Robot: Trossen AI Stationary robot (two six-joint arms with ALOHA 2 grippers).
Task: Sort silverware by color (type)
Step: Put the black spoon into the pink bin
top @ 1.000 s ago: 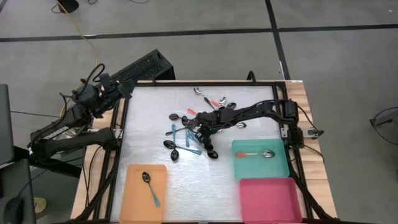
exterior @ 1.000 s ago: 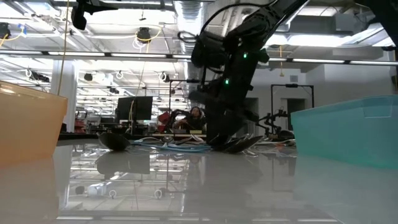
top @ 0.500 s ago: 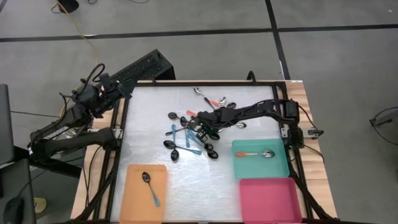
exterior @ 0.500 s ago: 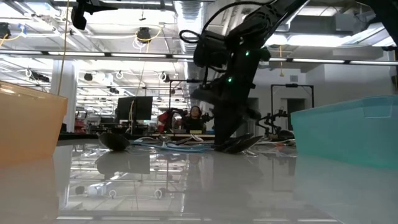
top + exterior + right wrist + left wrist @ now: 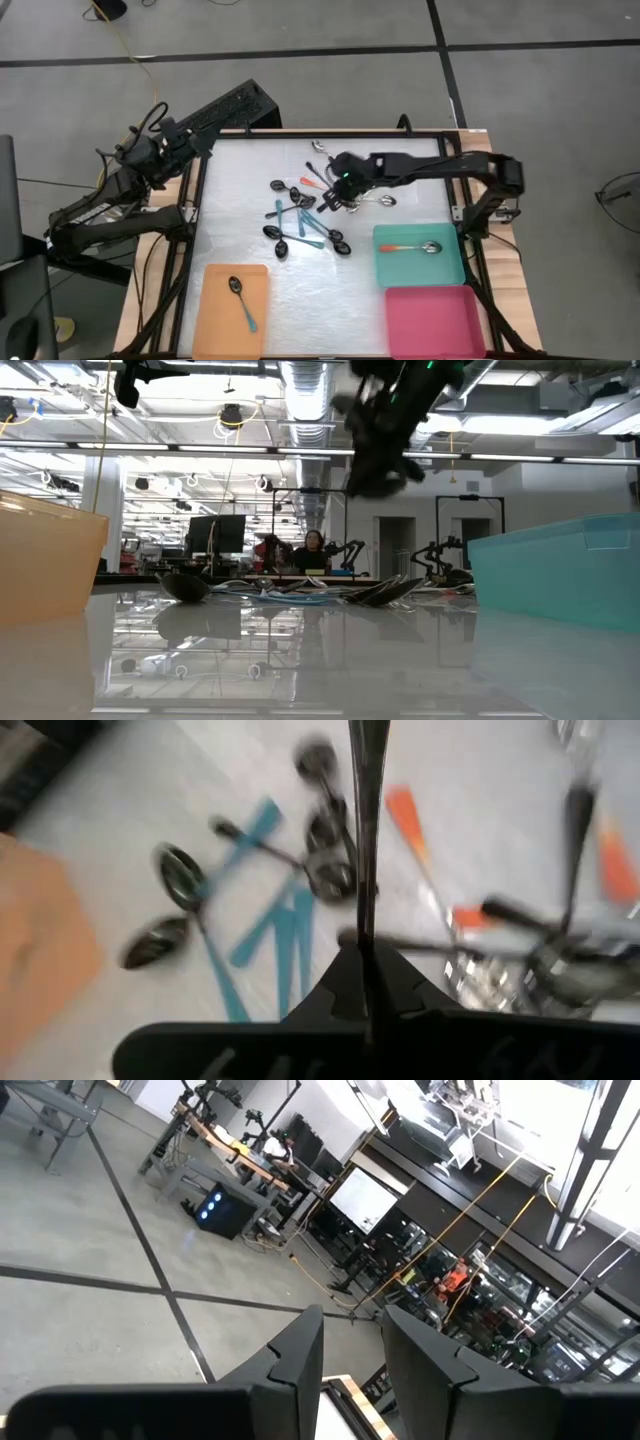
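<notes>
While the right gripper (image 5: 333, 190) hangs above the pile of spoons (image 5: 305, 220) mid-table, clenched on a dark metal spoon (image 5: 364, 830), it should carry it level to the pink tray (image 5: 435, 320); its wrist view shows the pinched handle, which the overhead view shows too. Left gripper (image 5: 350, 1370) waits off-table, fingers parted

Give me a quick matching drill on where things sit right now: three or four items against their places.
Things:
1. teal-handled spoon
2. orange-handled spoon
3. pink tray
4. right gripper

Places or states:
A. lying in the teal tray
B. holds no spoon
C. lying in the orange tray
D. raised above the pile, shut on a dark metal spoon

Pairs: 1-C, 2-A, 3-B, 4-D
</notes>
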